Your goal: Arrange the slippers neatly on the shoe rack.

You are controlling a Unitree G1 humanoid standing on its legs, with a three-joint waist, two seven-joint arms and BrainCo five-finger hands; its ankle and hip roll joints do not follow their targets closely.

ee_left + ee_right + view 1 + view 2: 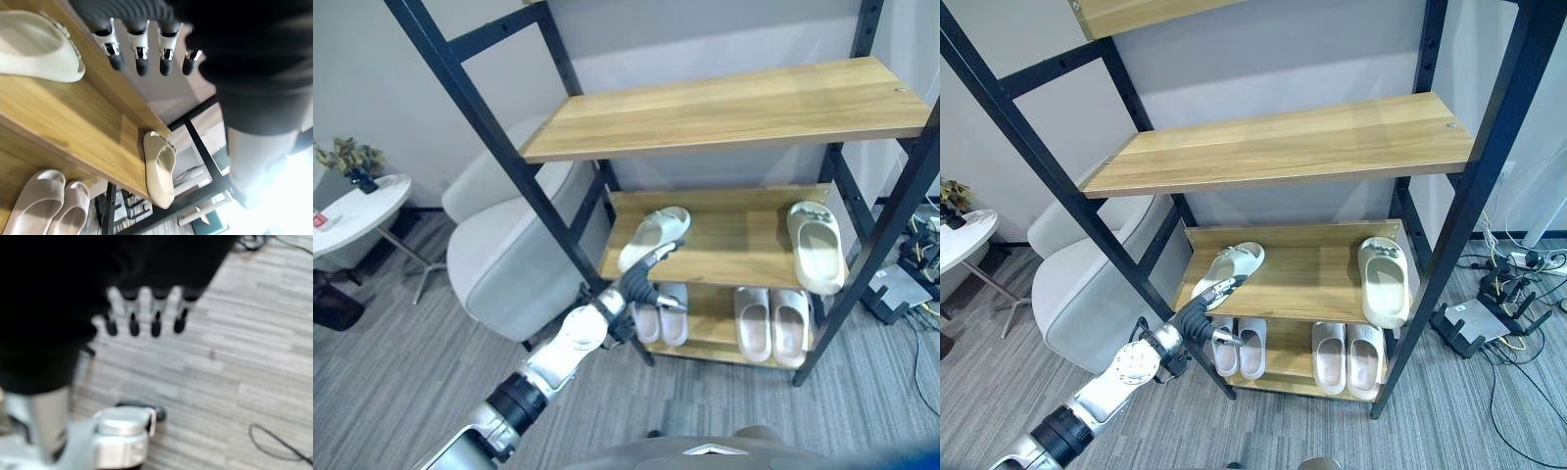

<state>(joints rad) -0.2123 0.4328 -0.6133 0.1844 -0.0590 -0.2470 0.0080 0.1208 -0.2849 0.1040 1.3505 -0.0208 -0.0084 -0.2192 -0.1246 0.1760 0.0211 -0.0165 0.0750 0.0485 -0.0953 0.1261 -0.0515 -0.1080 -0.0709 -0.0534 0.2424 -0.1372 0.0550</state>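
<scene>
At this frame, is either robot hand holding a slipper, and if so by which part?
Nothing is held. The left robot hand hangs with straight fingers just short of the tilted slipper on the middle shelf. The right robot hand is open over the floor.

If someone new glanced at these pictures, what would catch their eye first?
Probably the tall shoe rack with black posts and wooden shelves. On its middle shelf two pale slippers lie far apart, the left slipper askew and the right slipper at the far end. The left hand reaches toward the askew one with relaxed fingers, holding nothing.
</scene>
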